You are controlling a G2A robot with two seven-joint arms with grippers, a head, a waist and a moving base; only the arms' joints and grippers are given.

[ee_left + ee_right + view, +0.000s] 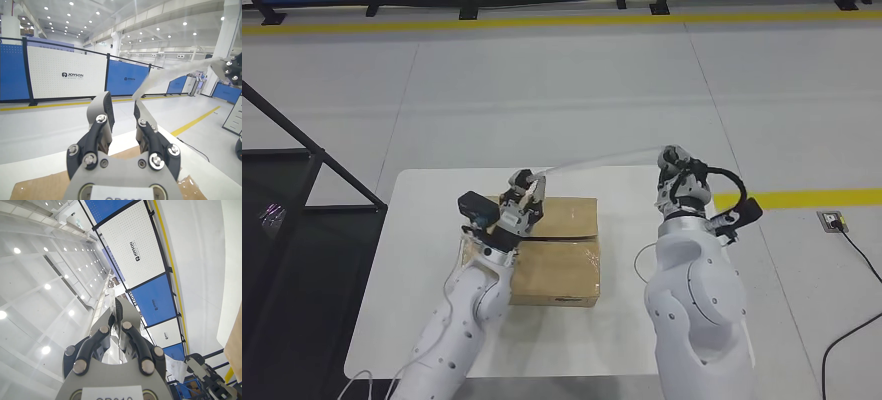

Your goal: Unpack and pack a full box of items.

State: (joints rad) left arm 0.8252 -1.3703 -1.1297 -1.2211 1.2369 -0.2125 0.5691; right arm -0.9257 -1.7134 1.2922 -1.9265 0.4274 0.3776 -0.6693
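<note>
A brown cardboard box [552, 255] lies closed on the white table [412, 290]; part of its top [37, 183] shows under my left gripper. A long strip of clear tape [602, 160] stretches in the air between the two grippers. My left gripper [525, 190] hovers over the box's far left part, open [122, 102], and one end of the tape [170, 72] clings to the tip of one finger [137, 106]. My right gripper [674, 158] is raised beyond the box's far right corner, shut [113, 306] on the other end of the tape [112, 296].
A black metal frame [282, 220] stands left of the table. The box takes up the table's middle, with bare tabletop on both sides and in front. A yellow floor line [802, 198] runs to the right, and a black cable [852, 330] lies on the floor there.
</note>
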